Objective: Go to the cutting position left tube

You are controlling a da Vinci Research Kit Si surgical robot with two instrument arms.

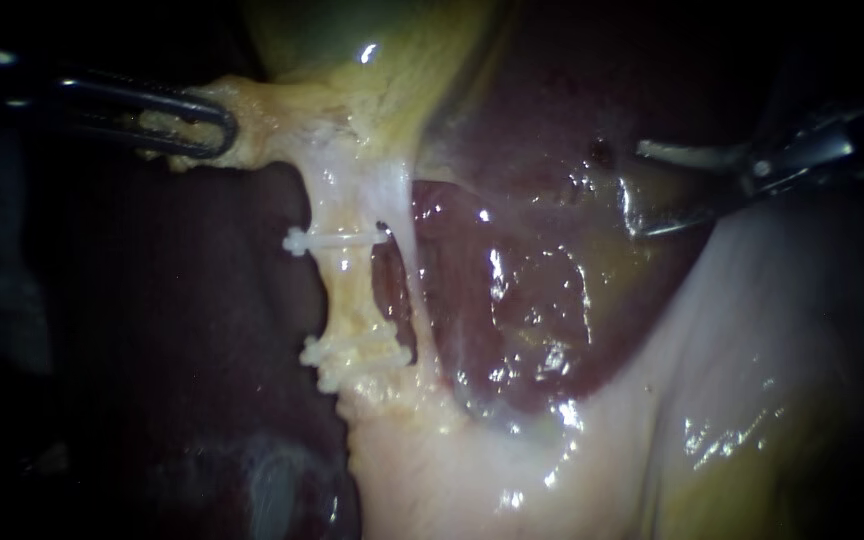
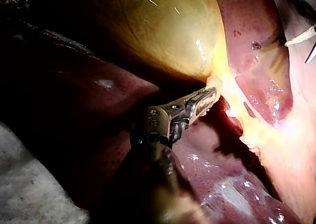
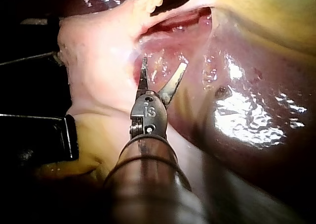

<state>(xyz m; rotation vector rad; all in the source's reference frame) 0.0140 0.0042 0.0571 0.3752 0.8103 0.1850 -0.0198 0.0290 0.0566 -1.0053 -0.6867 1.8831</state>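
Endoscope view is being crossed by the left tube [image 1: 344,295], which is being held stretched just beside the left instrument [image 1: 197,125] and well apart from the right instrument [image 1: 642,190], far ahead of its tips across the wet liver [image 1: 522,300]. The left instrument's jaws are being pressed together on a tag of fatty tissue [image 1: 257,120] under the gallbladder [image 1: 352,40], and the same pinch is being shown in the left wrist view [image 2: 205,103]. The right instrument's two blades are being held spread with nothing between them, as is also being seen in the right wrist view [image 3: 164,65]. The tube is being judged soft, light, slippery and easily torn, so it is probably best approached gently, with no sideways push. The likely place to be taken between the blades is the bare stretch between the upper clip [image 1: 337,239] and the lower clips [image 1: 352,352]. In looks, the tube is being presented as a pale yellow, lumpy, glistening strand, narrow at the upper clip and thicker towards the lower clips. A thinner whitish strand [image 1: 407,265] is running close alongside it, on the side nearer the right instrument.
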